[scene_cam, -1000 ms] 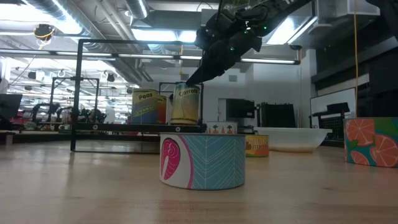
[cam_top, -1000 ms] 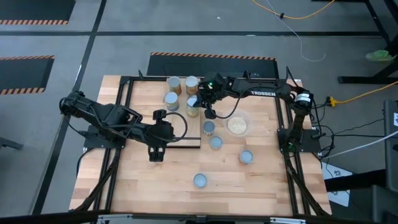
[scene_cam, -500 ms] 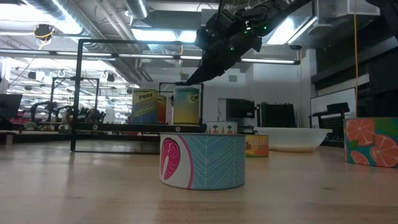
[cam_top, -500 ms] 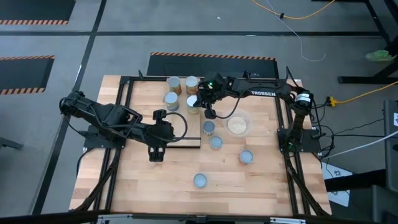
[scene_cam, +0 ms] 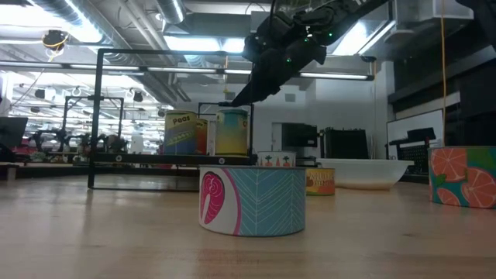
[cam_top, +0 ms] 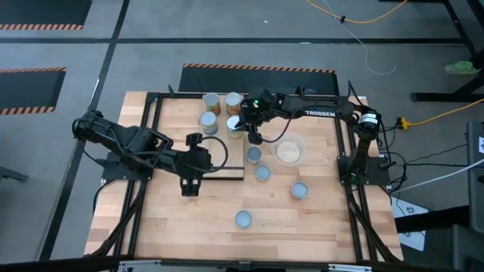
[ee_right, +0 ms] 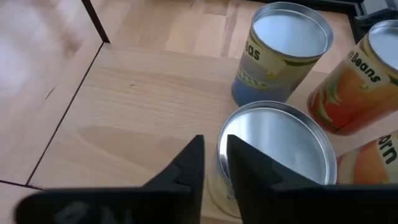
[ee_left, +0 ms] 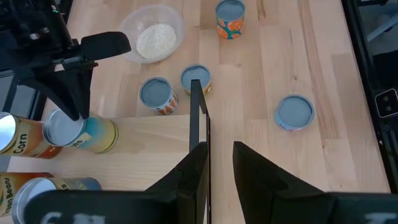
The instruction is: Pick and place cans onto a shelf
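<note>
The can (scene_cam: 232, 132) you're working stands upright on the shelf (cam_top: 178, 113), at the end nearest the bowl (cam_top: 302, 147). Three more cans share the board with it: one (cam_top: 208, 121) just beside it and two (cam_top: 211, 100) (cam_top: 233, 102) along the far edge. That's four up top!

Your right gripper (ee_right: 214, 162) hangs right over that can's silver lid. Its jaws are a narrow gap apart with the tips just above the rim, gripping nothing.

Out on the worktop (cam_top: 302, 227), four cans are loose. Two (cam_top: 254, 155) (cam_top: 262, 173) sit close together just off the shelf's corner, beside the bowl. One (cam_top: 299, 190) is further toward the right arm's base, and one (cam_top: 243, 219) stands alone nearer the front.

Your left gripper (ee_left: 217, 168) waits over the shelf's black frame edge, well apart from the cans, jaws parted a little and empty.
</note>
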Controlling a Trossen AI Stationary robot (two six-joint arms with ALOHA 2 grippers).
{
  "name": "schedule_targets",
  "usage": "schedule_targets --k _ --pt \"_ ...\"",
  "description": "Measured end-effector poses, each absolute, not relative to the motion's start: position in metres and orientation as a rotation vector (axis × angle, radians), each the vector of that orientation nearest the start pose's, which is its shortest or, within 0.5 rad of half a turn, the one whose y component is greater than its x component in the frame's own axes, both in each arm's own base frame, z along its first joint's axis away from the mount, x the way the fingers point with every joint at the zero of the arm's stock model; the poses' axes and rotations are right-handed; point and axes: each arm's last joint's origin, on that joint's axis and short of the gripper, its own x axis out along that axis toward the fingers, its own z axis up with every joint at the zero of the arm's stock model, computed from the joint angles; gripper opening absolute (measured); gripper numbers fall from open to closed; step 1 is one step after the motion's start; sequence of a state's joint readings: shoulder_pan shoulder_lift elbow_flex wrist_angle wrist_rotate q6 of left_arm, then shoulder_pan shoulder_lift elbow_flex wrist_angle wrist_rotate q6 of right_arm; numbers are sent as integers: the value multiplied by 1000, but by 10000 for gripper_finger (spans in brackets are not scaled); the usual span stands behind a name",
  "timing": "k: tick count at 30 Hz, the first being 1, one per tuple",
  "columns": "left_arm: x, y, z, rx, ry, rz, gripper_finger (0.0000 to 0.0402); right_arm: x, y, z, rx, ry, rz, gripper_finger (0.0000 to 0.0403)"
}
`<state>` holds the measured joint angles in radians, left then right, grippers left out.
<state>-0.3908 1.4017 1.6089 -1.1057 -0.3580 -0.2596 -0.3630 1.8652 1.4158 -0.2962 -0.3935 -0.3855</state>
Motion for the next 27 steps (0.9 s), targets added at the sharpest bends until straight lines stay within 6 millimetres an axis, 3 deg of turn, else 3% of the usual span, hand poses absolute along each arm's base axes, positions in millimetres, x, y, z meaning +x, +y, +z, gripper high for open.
schedule_targets --k 7,12,20,23,27 --pt "246 -90 399 135 832 56 67 391 -137 243 -103 656 158 112" --pt "241 -76 406 237 808 72 65 396 -138 262 -119 632 156 112" --pt "189 -34 428 231 763 147 65 400 -141 307 -156 604 123 113" --pt "168 -23 412 214 761 181 65 398 -140 317 -197 611 136 113" --pt "149 -15 371 177 712 210 65 395 -139 318 -268 647 176 113"
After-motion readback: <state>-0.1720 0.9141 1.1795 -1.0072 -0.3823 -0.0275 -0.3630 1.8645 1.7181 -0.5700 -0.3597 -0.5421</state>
